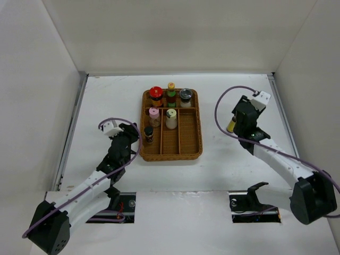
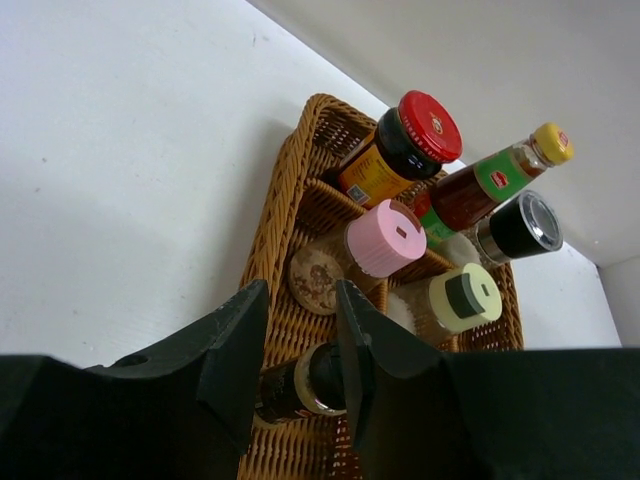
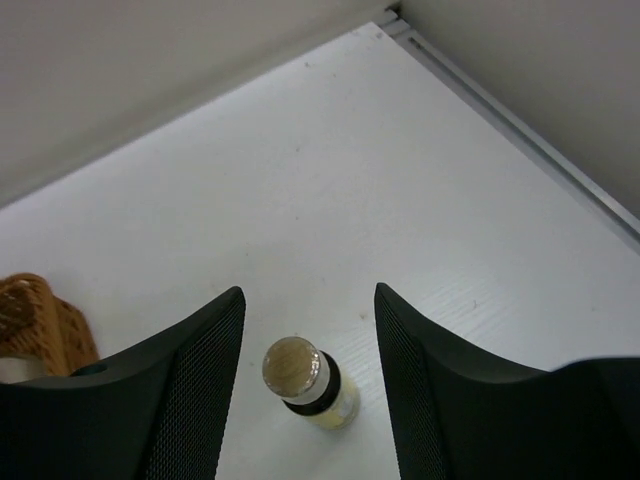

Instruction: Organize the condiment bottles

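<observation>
Mostly we lose the dark-capped bottle [image 2: 300, 385] behind the left gripper [image 2: 300, 287] part open near it, upright in the tray [image 2: 275, 210] — the released right gripper [image 3: 309, 290] straddles the yellowish bottle [image 3: 297, 375], also upright.

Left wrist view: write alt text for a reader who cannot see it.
The black left gripper is part open near a small dark-capped bottle at the near end of a brown wicker tray. Beyond stand a pink-capped bottle, a pale-green-capped bottle, a red-capped jar, a yellow-capped bottle and a silver-grey-capped jar.
</observation>
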`<state>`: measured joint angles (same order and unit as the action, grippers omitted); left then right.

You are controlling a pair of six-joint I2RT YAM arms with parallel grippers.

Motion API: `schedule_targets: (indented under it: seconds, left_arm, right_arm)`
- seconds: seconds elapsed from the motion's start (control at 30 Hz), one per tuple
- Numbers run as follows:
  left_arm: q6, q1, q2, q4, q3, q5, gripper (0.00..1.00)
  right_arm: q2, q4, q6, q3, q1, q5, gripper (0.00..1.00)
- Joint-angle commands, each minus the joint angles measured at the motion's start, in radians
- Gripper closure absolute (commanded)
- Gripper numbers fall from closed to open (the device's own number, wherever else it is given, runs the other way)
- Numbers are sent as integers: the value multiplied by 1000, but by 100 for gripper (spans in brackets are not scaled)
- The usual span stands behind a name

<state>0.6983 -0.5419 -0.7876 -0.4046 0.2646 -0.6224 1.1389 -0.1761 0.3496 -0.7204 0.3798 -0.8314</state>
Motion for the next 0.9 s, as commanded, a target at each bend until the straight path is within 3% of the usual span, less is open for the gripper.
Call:
schedule_targets:
  seconds: [0.0, 0.33, 0.73, 0.87]
  left_arm:
    - [29, 9, 4, -86, -24, 46, 68]
    - [56, 36, -13, -92, -41, 56, 67]
    - [63, 38, -71, -103, -30, 69, 66]
    - [63, 46, -56, -103, -31, 66, 66]
  right_arm:
    - [59, 61, -29, -63, -28, 29, 40]
    - [160, 61, -23, -88, -43, 67, 39]
    - [156, 89, 17, -65, -17, 84, 42]
    - [148, 81, 31, -47, -8, 84, 48]
